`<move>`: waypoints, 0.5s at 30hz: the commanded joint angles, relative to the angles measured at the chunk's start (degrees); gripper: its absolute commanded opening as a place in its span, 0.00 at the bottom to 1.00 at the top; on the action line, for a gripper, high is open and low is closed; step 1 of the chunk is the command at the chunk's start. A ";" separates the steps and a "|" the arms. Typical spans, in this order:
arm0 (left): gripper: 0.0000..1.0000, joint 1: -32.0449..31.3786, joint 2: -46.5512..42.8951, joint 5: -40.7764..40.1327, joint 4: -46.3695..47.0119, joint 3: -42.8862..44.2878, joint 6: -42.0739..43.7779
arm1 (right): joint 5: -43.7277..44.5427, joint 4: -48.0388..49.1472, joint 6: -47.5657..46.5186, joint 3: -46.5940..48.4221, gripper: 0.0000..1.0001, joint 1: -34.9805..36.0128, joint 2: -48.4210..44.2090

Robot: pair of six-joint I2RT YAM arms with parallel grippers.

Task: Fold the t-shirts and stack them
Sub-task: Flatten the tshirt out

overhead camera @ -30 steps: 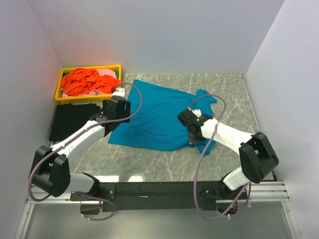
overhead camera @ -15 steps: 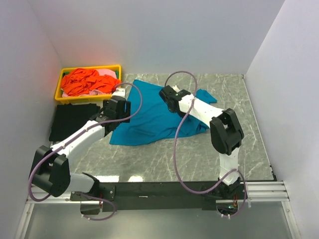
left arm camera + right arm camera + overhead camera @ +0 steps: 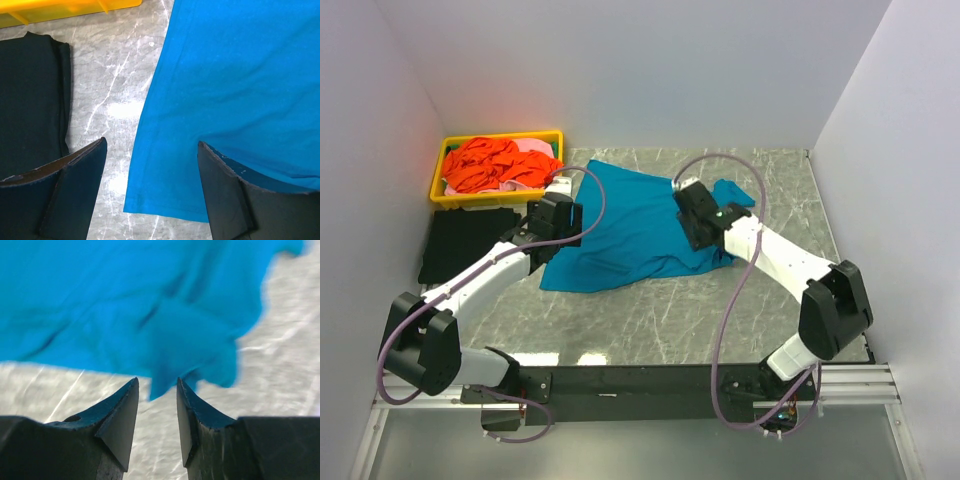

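Observation:
The large teal-blue t-shirt (image 3: 630, 235) lies on the marble table, its near right part folded back over itself. My left gripper (image 3: 554, 216) hovers open over the shirt's near left corner (image 3: 165, 195), one finger on each side of the hem, holding nothing. My right gripper (image 3: 694, 214) sits above the shirt's right side. Its jaws (image 3: 157, 385) stand apart and empty, with blurred teal cloth (image 3: 125, 305) just beyond the tips. A folded black t-shirt (image 3: 465, 245) lies flat at the left (image 3: 30, 100). Orange-red t-shirts (image 3: 490, 165) and a pink one (image 3: 530, 147) fill the tray.
The yellow plastic tray (image 3: 500, 137) stands in the far left corner, its edge also in the left wrist view (image 3: 60, 7). White walls enclose the table on three sides. Bare marble (image 3: 670, 320) shows between the teal shirt and the arm bases.
My right gripper carried the teal shirt's near right edge back over the shirt, folding it, then opened, let go and drew back to the right. The left arm has stayed put.

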 commanded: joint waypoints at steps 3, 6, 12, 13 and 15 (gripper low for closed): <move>0.79 0.18 0.07 0.87 1.11 0.66 0.35 | -9.95 5.39 -3.23 -6.60 0.43 2.12 0.35; 0.79 0.18 0.07 0.25 1.02 0.84 0.35 | -11.79 5.83 -5.70 -6.69 0.44 2.47 2.28; 0.79 0.18 0.07 -0.27 0.93 0.58 0.44 | -13.03 5.92 -8.17 -4.14 0.44 2.82 7.29; 0.79 0.18 0.24 -0.27 0.93 0.66 0.44 | -13.29 5.91 -8.35 -3.79 0.44 2.91 7.82; 0.79 0.18 0.24 -0.27 0.93 0.58 0.61 | -13.12 5.74 -8.70 -2.82 0.44 3.00 9.58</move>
